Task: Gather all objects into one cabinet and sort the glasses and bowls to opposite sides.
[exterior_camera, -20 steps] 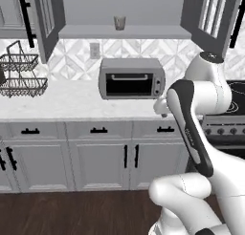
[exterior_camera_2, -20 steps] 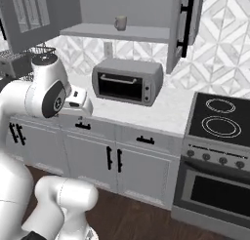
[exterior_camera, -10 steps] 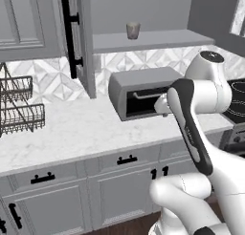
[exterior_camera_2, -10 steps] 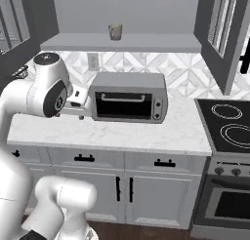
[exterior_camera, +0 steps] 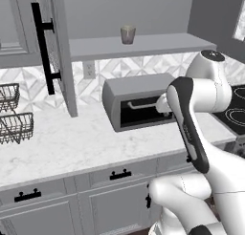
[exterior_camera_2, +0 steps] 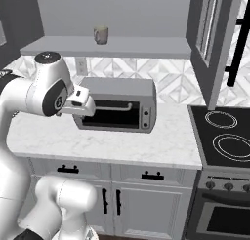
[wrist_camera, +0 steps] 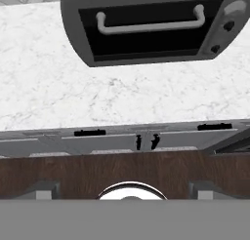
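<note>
The cabinet stands open above the counter, its flat grey shelf [exterior_camera: 158,44] [exterior_camera_2: 136,48] bare except for one glass. That glass is a dull olive-grey cup [exterior_camera: 128,34] [exterior_camera_2: 101,34], upright near the shelf's middle. My gripper [wrist_camera: 124,189] hangs well below the shelf, in front of the toaster oven, pointing down at the counter edge and floor. Its fingertips [wrist_camera: 45,188] stand wide apart, open, with nothing between them. The white hand [exterior_camera_2: 82,101] sits by the oven's left front corner. The bowls are out of view.
A grey toaster oven [exterior_camera: 136,105] [exterior_camera_2: 119,110] [wrist_camera: 146,24] stands on the marble counter [exterior_camera: 62,143] under the shelf. Open cabinet doors with black bar handles [exterior_camera: 44,48] [exterior_camera_2: 237,49] flank the shelf. A wire dish rack [exterior_camera: 12,119] is at left, a stove [exterior_camera_2: 222,136] at right.
The base has driven closer and sideways, so the cabinet, cup and toaster oven now look larger and shifted. The arm keeps its pose and the gripper stays open.
</note>
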